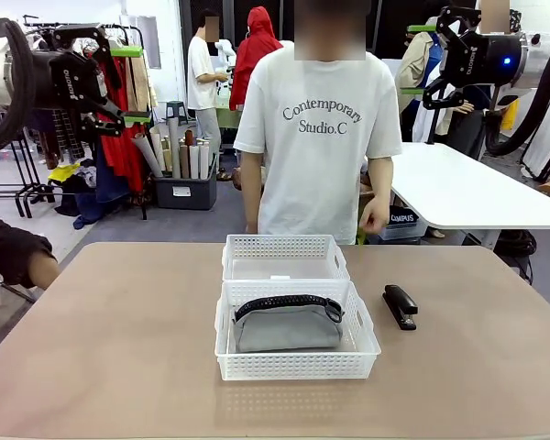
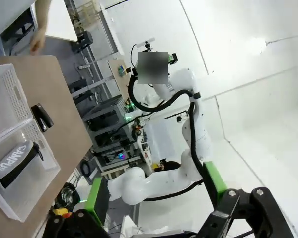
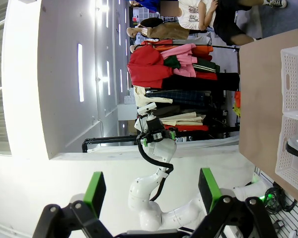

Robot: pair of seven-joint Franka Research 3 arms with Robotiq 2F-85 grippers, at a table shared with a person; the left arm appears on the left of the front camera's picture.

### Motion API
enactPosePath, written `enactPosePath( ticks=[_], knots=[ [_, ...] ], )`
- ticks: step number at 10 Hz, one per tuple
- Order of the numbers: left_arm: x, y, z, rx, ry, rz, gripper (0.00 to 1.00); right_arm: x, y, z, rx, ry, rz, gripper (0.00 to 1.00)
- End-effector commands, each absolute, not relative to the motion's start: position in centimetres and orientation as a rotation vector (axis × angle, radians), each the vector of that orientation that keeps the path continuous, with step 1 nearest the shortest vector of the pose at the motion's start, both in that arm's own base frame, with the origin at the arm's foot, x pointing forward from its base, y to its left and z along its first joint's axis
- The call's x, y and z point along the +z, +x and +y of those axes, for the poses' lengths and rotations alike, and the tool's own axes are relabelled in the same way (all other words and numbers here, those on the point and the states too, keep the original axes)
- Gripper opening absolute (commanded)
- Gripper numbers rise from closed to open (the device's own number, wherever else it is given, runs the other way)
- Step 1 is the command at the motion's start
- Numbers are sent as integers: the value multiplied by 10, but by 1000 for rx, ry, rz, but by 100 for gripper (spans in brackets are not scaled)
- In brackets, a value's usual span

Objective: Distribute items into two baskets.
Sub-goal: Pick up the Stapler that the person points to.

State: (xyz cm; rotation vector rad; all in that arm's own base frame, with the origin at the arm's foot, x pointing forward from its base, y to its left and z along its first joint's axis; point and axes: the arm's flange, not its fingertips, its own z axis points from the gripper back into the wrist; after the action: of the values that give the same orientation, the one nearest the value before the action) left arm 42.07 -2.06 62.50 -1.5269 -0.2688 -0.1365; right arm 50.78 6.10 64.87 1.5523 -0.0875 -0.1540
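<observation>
Left gripper (image 1: 131, 84) is hanging high over the table's left side, jaws standing wide and gripping nothing. The table (image 1: 110, 339) is presenting a flat, matte tan top, bare around the work.

At centre, two baskets are sitting end to end, touching. The far basket (image 1: 282, 246) is standing empty. The near basket (image 1: 298, 367) is holding the pouch (image 1: 287, 328), zipper toward 12 o'clock.

The stapler (image 1: 400, 306) is lying on the table just beside the near basket, at its 3 o'clock, with its long axis running roughly 12 to 6. The far basket is lying at about 11 o'clock from it.

Right gripper (image 1: 415, 60) is hanging high, jaws likewise wide and empty. In the front view the stapler is lying at about its 6 o'clock, so the right arm is judged the nearer.

A person (image 1: 317, 137) is standing at the far edge, hands clear of the baskets. Room for a descent is looking ample.
</observation>
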Motion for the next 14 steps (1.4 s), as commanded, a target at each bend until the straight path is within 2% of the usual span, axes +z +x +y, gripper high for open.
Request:
enactPosePath(
  ticks=[1,14],
  knots=[
    [634,431,-13,-81,-1549,-214,100,651,505,61,-154,1558,-89,100],
    [630,437,-11,-77,-1533,-218,100,651,505,61,-154,1558,-89,100]
  ],
)
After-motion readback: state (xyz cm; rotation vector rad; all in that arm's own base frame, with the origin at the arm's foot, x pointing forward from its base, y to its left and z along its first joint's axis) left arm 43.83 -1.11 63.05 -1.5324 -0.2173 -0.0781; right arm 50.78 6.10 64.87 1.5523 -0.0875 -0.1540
